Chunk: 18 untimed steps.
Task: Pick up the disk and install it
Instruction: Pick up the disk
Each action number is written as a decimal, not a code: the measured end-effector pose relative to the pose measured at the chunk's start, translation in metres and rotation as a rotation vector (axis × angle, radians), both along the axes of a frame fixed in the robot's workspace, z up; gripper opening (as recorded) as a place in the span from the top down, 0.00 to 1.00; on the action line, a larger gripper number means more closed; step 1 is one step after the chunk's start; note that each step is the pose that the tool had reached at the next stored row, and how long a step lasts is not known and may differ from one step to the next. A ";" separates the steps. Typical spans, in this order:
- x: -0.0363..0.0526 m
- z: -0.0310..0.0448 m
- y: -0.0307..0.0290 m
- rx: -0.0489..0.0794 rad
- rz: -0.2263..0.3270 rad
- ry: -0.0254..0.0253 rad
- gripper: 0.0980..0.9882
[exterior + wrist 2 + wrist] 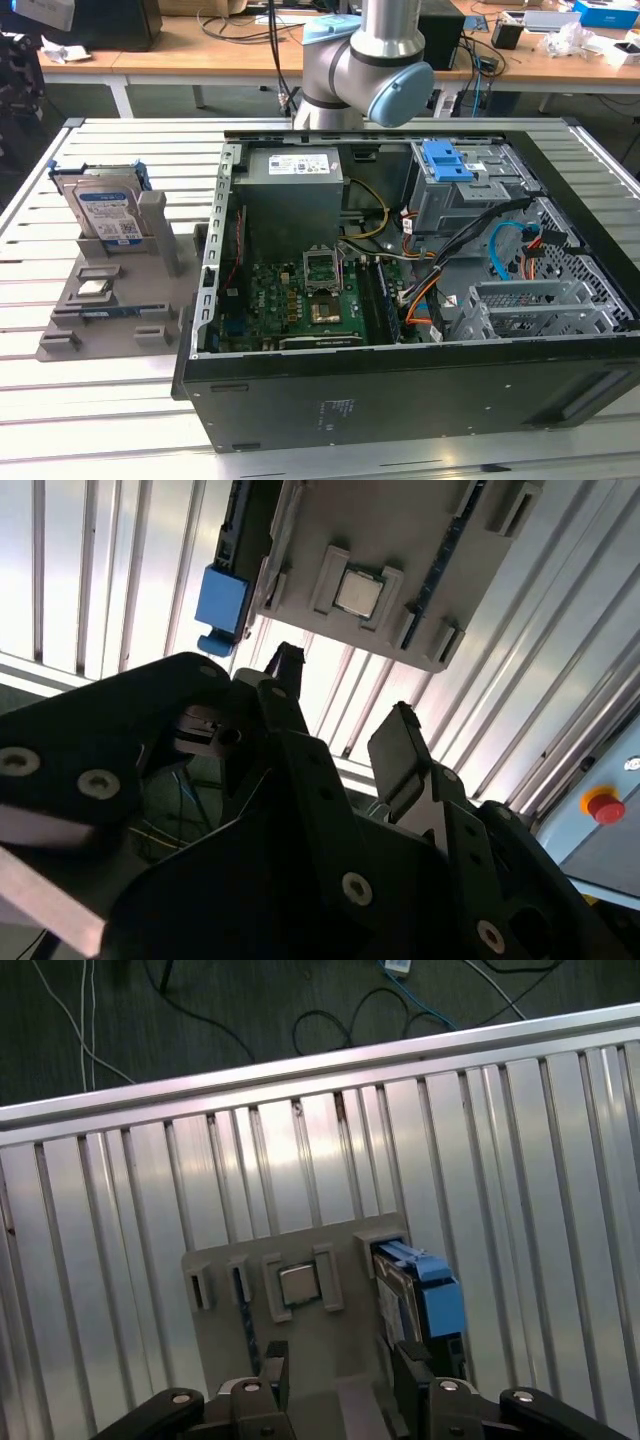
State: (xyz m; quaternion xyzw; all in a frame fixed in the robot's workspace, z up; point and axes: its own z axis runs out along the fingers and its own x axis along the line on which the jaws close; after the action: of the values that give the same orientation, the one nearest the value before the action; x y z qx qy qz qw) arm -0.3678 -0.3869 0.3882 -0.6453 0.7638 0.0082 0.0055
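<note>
The claw (pixel 340 1385) hangs spread wide and empty above the grey parts holder (pixel 215 1350). The disk (pixel 400 1295) stands on edge in its slot below, under one finger (pixel 412 1380) rather than between the two, with the processor chip (pixel 298 1284) nearer the gap. My worry: descending as aligned, that finger would strike the blue bracket (pixel 440 1305), or the drive could cock and bind in its slot. Ribbed aluminium table (pixel 120 1220), glaring; cables (pixel 340 1020) on dark floor (pixel 200 1010) beyond — the open computer case (pixel 400 400) lies well off
</note>
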 end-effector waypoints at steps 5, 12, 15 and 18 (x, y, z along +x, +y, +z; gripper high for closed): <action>0.0011 -0.0024 0.0032 0.000 0.041 -0.0001 0.50; 0.0078 -0.0110 0.0096 -0.001 0.069 -0.0001 0.50; 0.0114 -0.0149 0.0139 -0.002 0.070 0.0000 0.50; 0.0133 -0.0208 0.0192 -0.003 0.071 0.0002 0.50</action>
State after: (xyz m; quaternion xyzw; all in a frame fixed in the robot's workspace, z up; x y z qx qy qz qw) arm -0.3545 -0.3678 0.3674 -0.6720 0.7405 0.0075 0.0043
